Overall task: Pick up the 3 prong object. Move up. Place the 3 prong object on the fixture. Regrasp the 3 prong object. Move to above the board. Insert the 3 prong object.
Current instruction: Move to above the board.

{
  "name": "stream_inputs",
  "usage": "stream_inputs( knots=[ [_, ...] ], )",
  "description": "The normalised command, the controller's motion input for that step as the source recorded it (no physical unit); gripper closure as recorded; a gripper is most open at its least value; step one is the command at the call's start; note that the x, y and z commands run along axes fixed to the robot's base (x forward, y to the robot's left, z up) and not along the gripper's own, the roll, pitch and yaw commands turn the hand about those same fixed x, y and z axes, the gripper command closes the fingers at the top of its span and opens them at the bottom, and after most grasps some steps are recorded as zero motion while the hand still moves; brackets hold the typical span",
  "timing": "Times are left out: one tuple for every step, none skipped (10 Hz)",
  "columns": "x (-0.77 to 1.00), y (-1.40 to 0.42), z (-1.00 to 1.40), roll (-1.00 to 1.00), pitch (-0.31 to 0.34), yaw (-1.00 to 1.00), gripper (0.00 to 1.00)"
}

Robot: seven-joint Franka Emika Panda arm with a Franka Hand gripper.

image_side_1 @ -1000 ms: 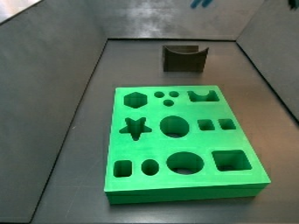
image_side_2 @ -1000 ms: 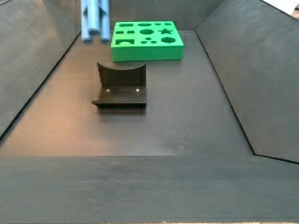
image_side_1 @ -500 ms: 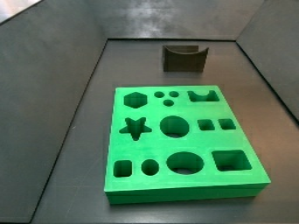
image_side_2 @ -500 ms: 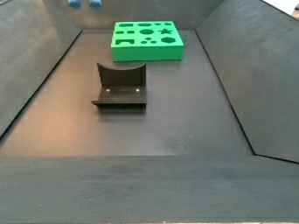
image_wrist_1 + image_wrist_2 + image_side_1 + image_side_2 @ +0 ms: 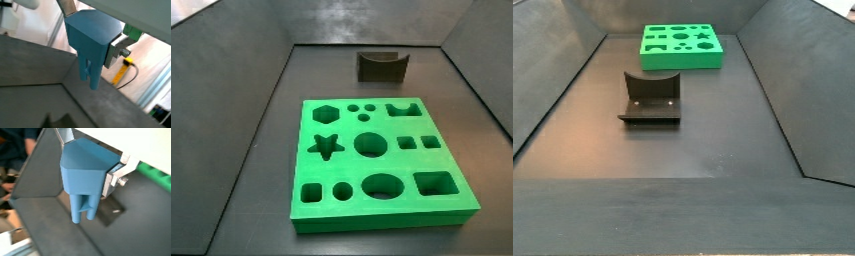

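- The gripper (image 5: 93, 47) is seen only in both wrist views; neither side view shows it, so its place over the floor cannot be told from them.
- The 3 prong object (image 5: 89, 42) is pinched between the gripper's fingers, its wide blocky head up between the plates and its prongs hanging below them, clear of any surface.
- In a wrist view, one silver finger (image 5: 121, 46) is pressed flat against the side of the light blue piece; the opposite finger is mostly hidden behind the piece.
- The same grasp is shown in a wrist view from another angle: the 3 prong object (image 5: 85, 175) is clamped in the gripper (image 5: 90, 173), with a silver finger (image 5: 117, 174) set against its side.
- Below the hanging prongs, the dark floor and a grey wall are seen, well apart from the piece.
- Beyond the gripper in that wrist view, an edge of the board (image 5: 155, 174) is glimpsed, and a small dark shape lies on the floor just past the prongs; what it is cannot be told.
- In both side views, the board (image 5: 378, 160) (image 5: 680, 46) lies flat on the floor with nothing in its cut-outs.
- The fixture (image 5: 381, 66) (image 5: 651, 98) stands on the floor near the board, apart from it, and nothing rests on it.
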Motion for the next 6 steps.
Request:
stream_inputs(
  knots=[
    [-1.0, -0.91, 0.06, -1.0, -0.102, -0.17, 1.0],
    [-1.0, -0.85, 0.07, -1.0, -0.124, -0.17, 1.0],
    [-1.0, -0.82, 0.06, -1.0, -0.129, -0.17, 1.0],
    [-1.0, -0.76, 0.05, -1.0, -0.13, -0.18, 1.0],
    [-0.88, -0.64, 0.07, -1.0, -0.126, -0.18, 1.0],
    [-0.53, -0.3, 0.03, -1.0, -0.133, -0.18, 1.0]
  ],
)
